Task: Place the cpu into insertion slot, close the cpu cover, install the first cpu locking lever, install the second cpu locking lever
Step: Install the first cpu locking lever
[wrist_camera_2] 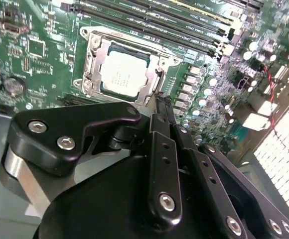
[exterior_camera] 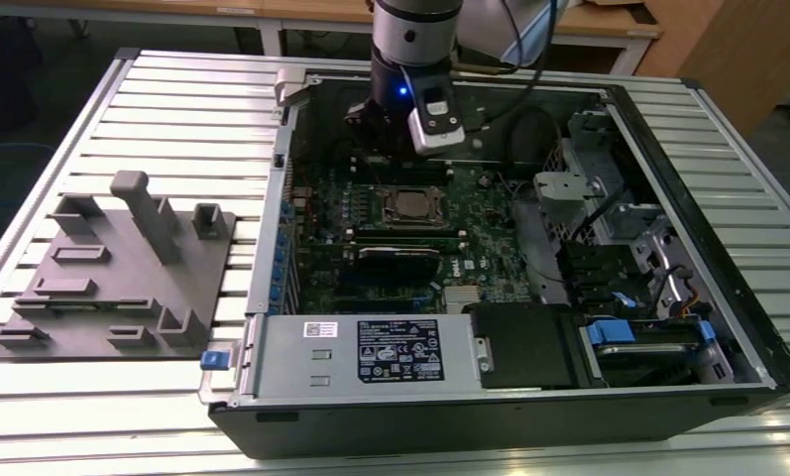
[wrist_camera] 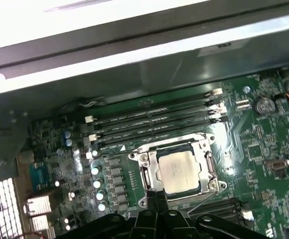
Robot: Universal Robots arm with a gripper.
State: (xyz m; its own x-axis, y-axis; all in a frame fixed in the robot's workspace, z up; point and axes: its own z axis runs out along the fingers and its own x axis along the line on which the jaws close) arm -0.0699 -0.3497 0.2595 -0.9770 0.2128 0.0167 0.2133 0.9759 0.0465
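Black jointed end effector (wrist_camera_2: 159, 103) sits in the lower half of the second wrist view. Its fingers (wrist_camera_2: 160, 130) are pressed together with nothing seen between them, and the tips are set at the lower edge of the socket. Flat square cpu with dull silver-grey metal top (wrist_camera_2: 124, 74) is seated in the socket, upper centre-left of that view. Thin silver metal frame cpu cover (wrist_camera_2: 91, 54) is laid down around it, window over the chip. Green motherboard (exterior_camera: 368, 213) is seen mid-frame in the exterior view, inside the open black computer case (exterior_camera: 712, 327) on the slatted metal table (exterior_camera: 169, 89). Judged: placement and cover done, lever step in hand. Lever latching cannot be told. Lever work calls for the tips on the thin wire, chip top untouched.
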